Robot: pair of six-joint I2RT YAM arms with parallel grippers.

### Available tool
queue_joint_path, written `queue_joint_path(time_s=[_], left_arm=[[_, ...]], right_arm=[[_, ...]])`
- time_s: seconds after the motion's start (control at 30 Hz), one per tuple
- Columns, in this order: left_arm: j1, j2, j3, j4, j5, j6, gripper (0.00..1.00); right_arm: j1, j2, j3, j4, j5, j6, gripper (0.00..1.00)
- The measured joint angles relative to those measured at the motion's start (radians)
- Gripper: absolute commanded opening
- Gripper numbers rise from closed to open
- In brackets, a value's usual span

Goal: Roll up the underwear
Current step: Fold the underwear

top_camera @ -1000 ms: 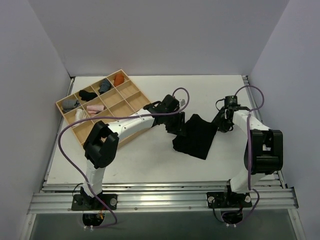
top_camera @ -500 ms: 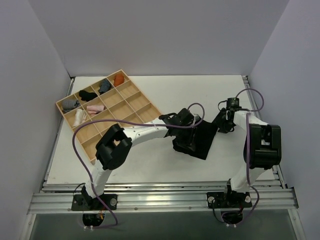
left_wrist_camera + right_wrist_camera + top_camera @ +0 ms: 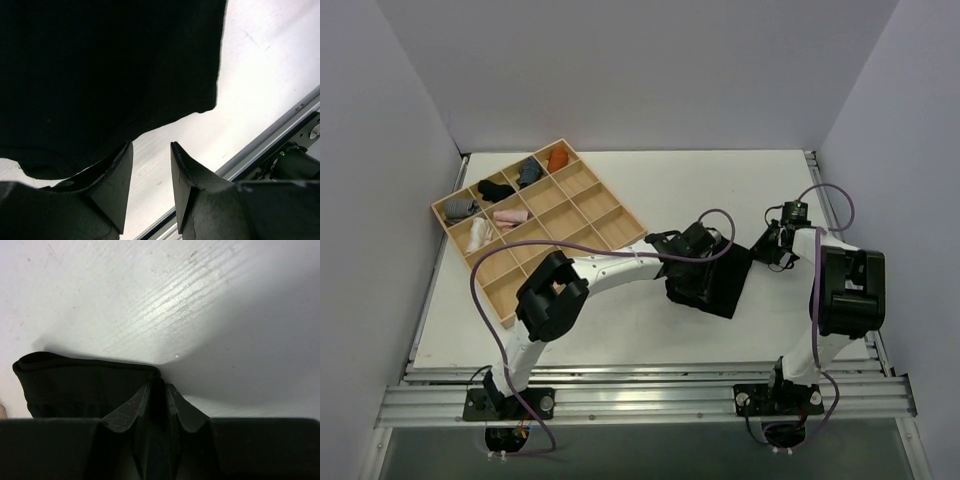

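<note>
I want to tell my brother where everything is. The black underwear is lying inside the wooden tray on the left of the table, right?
Not quite. The underwear lies on the bare table, to the right of the wooden tray, not inside it. The top external view shows this. The tray is on the left, as you said.

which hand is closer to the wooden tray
Left. The left hand is over the underwear, just right of the tray's near corner; the right hand is farther right, at the underwear's right edge.
</note>
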Motion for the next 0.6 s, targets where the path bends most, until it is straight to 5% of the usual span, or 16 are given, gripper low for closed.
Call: queue_joint_path(time_s=[0.17,0.6], left_arm=[[-0.038,0.002,0.095,-0.048,-0.065,0.015,0.46],[-0.116,0.069,0.2,-0.058,-0.136,0.066,0.51]], right_arm=[[-0.007,-0.032,-0.044,0.016,-0.008,0.008,0.0],[-0.007,-0.167,-0.101,-0.166,0.051,0.027,0.0]])
